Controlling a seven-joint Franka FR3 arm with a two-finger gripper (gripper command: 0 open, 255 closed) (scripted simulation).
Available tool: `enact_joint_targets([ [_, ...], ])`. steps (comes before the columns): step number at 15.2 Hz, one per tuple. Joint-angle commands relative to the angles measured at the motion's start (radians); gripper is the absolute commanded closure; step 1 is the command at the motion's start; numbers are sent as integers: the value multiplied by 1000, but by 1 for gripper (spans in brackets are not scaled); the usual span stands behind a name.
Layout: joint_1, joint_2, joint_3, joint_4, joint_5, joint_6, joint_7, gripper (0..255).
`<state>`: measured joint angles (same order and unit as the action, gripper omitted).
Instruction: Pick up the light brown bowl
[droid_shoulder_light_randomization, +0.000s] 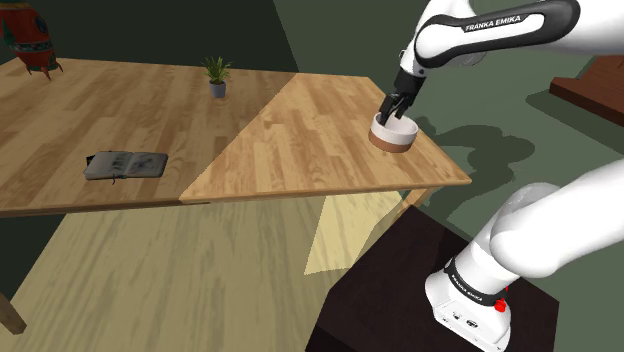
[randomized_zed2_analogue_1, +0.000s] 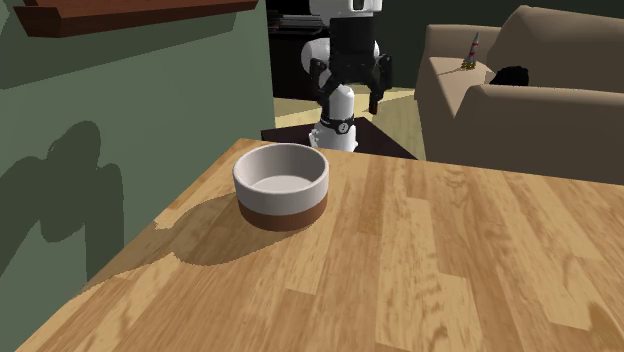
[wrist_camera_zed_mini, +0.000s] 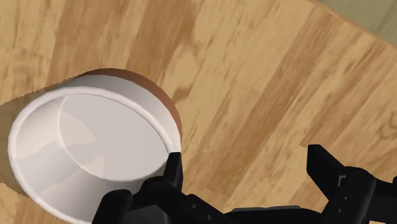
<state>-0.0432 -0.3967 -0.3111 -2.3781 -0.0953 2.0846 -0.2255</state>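
Here the bowl (droid_shoulder_light_randomization: 394, 134) stands upright on the wooden table (droid_shoulder_light_randomization: 300, 140), near the table's corner closest to the stand (droid_shoulder_light_randomization: 400, 300). It is white inside and around the upper wall, with a brown band at the base, and nothing lies in it.

The gripper (droid_shoulder_light_randomization: 397, 110) hangs just above the bowl with its jaws spread wide and nothing between them. In the wrist view the bowl (wrist_camera_zed_mini: 89, 149) lies off to one side of the gripper (wrist_camera_zed_mini: 248, 172), outside the gap. One finger (wrist_camera_zed_mini: 170, 173) has its tip at the bowl's rim, and whether it touches the rim cannot be told. The other finger and the gap itself are over bare wood.

In the second exterior view the gripper (randomized_zed2_analogue_1: 350, 105) shows above and beyond the bowl (randomized_zed2_analogue_1: 282, 185), clear of it.

Farther along the table, well apart from the bowl, stand a small potted plant (droid_shoulder_light_randomization: 217, 76) and a dark book (droid_shoulder_light_randomization: 125, 164).
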Motion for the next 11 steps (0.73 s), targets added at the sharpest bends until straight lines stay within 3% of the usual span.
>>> enact_joint_targets([
  [1,-3,61,-42,22,19,37,-51,0],
  [6,-1,232,-123,100,108,112,-178,0],
  [11,1,266,-129,62,127,181,-196,0],
])
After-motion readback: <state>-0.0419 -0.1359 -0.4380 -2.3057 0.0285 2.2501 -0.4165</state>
